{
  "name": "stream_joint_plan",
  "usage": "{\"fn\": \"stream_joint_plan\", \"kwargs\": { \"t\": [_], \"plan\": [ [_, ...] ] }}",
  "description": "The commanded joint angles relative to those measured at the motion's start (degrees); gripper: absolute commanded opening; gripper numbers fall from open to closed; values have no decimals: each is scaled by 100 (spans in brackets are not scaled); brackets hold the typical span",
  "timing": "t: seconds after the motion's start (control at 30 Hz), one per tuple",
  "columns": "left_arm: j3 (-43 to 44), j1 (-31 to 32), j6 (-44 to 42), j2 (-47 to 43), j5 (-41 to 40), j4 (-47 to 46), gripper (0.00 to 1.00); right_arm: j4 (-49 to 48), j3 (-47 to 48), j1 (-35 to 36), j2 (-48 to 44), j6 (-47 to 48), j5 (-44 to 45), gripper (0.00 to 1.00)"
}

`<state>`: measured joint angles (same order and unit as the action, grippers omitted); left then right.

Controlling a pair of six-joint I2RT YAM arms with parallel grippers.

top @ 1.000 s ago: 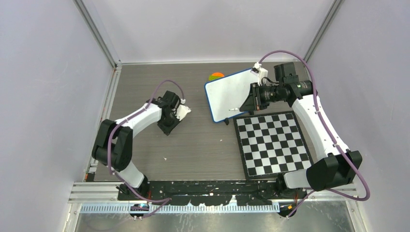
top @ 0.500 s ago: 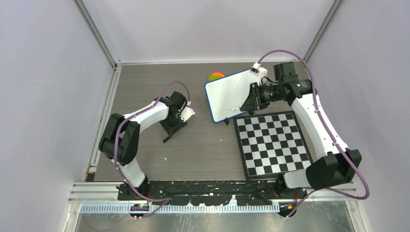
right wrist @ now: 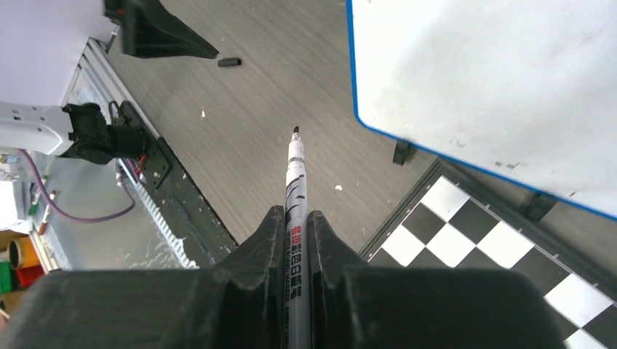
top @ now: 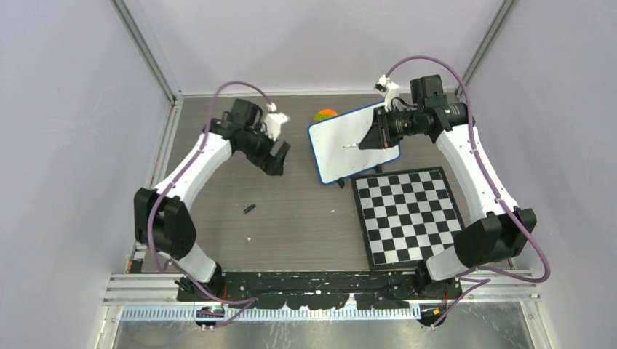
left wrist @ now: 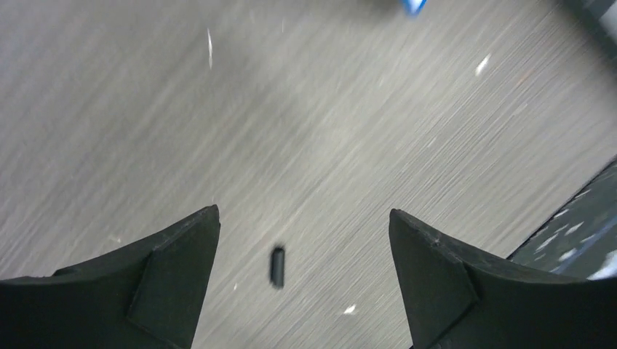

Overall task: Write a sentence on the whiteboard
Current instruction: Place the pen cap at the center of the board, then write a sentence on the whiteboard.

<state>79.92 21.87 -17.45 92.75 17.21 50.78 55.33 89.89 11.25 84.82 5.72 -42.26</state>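
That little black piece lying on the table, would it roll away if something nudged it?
Probably. The little black piece looks short and round-sided, so a sideways nudge would likely roll it on the smooth table. It seems light; nothing beside it would stop it.

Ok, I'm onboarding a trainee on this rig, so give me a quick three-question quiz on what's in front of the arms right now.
1. True or false: the whiteboard already has writing on it.
2. The right claw is shut on: A) a marker B) an eraser C) a cloth.
3. What lies on the table below the open left claw?
Key: 1 false; 2 A; 3 a small black cap.
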Motion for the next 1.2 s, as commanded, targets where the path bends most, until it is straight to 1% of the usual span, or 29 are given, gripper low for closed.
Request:
{"fn": "stream_joint_plan", "kwargs": {
  "t": [0.0, 0.07, 0.17, 0.33, 0.47, 0.6, 0.7, 0.8, 0.9, 0.97, 1.07, 1.17],
  "plan": [
    [250, -710, 1366, -360, 2416, -1236, 89, -404, 508, 12, 177, 22, -27, 0],
    [75, -845, 2120, -325, 2936, -2295, 91, -639, 558, 12, 264, -85, -15, 0],
    [56, -842, 2855, 52, 3309, -3309, 90, -1078, 584, 14, 424, -335, 1, 0],
    [117, -844, 3891, 759, 3645, -4868, 82, -1876, 543, 51, 685, -786, 124, 0],
    [351, -821, 4653, 1348, 3853, -5837, 72, -2048, 612, 213, 902, -660, 473, 0],
    [665, -760, 4986, 1827, 3992, -6173, 66, -2165, 597, 405, 1064, -452, 716, 0],
    [771, -714, 5237, 2050, 4171, -6566, 56, -2252, 551, 483, 1137, -346, 835, 0],
    [897, -697, 5528, 2292, 4262, -6952, 48, -2321, 530, 550, 1217, -220, 966, 0],
    [1084, -659, 5705, 2532, 4344, -7057, 40, -2368, 578, 620, 1309, -145, 1026, 0],
    [1134, -641, 5779, 2613, 4388, -7107, 36, -2361, 613, 675, 1348, -66, 1102, 0],
    [1104, -616, 5797, 2624, 4472, -7143, 36, -2349, 618, 777, 1389, 40, 1222, 0],
    [975, -597, 5785, 2579, 4478, -7161, 43, -2424, 557, 806, 1381, -16, 1212, 0]
  ]
}}
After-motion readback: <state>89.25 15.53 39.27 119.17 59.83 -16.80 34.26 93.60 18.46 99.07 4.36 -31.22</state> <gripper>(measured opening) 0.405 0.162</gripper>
